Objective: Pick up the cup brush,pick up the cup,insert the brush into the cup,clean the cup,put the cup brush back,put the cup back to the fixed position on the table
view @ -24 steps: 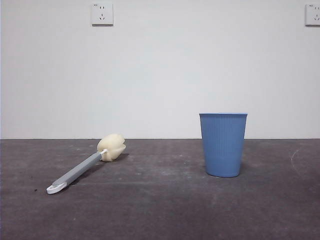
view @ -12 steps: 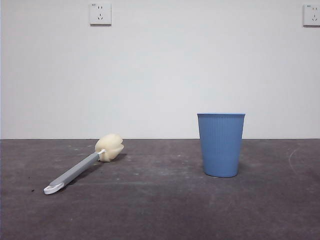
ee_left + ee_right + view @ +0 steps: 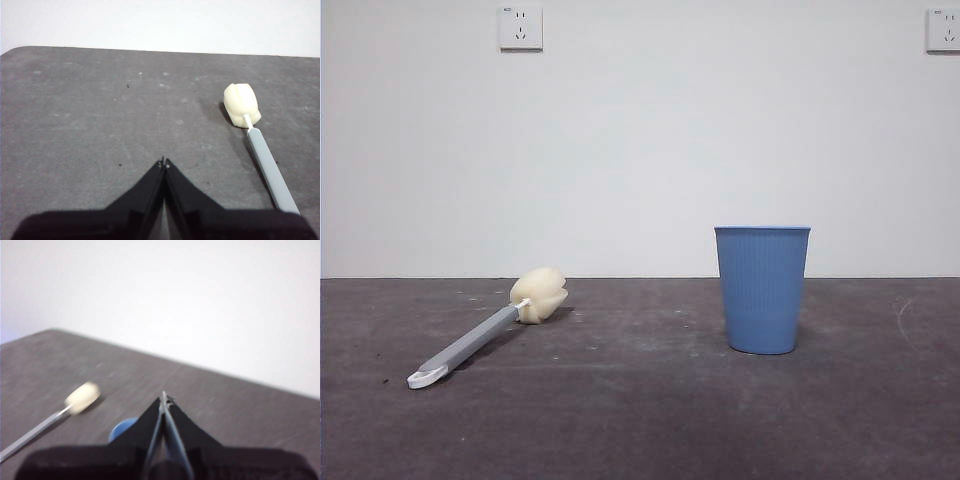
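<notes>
cup brush [image 3: 488,333] lying flat, cup [image 3: 762,289] upright, well apart

text: none legible | wall sockets [image 3: 520,27]: tiny mark, too small to read

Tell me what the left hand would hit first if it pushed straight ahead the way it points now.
Probably only bare table. The left hand, jaws shut, aims beside the cup brush, which lies off that line. Depth is hard to judge.
</notes>
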